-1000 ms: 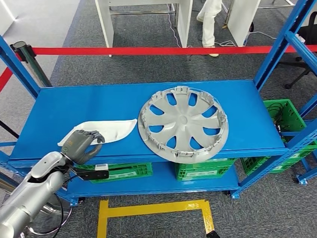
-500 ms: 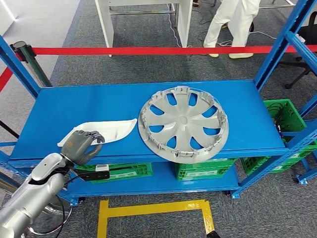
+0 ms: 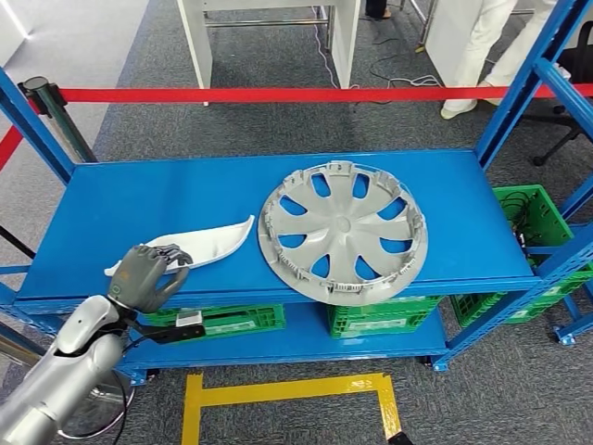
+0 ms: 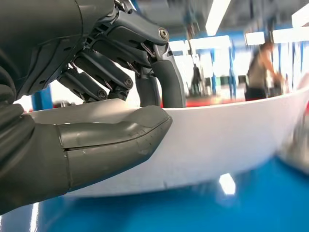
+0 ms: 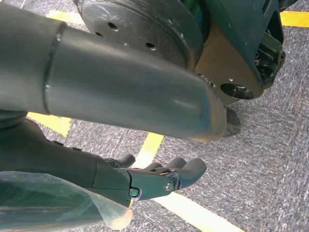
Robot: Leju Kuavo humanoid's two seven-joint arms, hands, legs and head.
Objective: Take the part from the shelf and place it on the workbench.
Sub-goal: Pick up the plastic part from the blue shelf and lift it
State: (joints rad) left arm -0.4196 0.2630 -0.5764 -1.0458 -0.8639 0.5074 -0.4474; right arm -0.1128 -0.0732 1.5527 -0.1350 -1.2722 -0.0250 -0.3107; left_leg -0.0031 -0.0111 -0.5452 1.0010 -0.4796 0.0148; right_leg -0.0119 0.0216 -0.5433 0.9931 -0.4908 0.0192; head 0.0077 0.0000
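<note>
White plastic is what your left hand has hold of: a long, curved trim part lying at the front left of the blue shelf. In the left wrist view you see the thumb pressed against the near face of the part while the darker fingers hook over its upper edge, so the part is gripped between them. From the head view, the end nearest the hand sits at the shelf's front lip, and the far pointed tip tilts a little upward, close to the rim of the grey wheel cover without touching it as far as you can tell. That wheel cover lies flat on the shelf, right of centre, its front edge reaching the shelf's lip.

Your right hand hangs down over grey carpet crossed by yellow floor tape; its fingers are stretched out, slightly apart, and hold nothing.

Under the shelf you see green crates on the lower level. A red barrier tape runs behind the rack, and past it a person in white clothing stands at the upper right.
</note>
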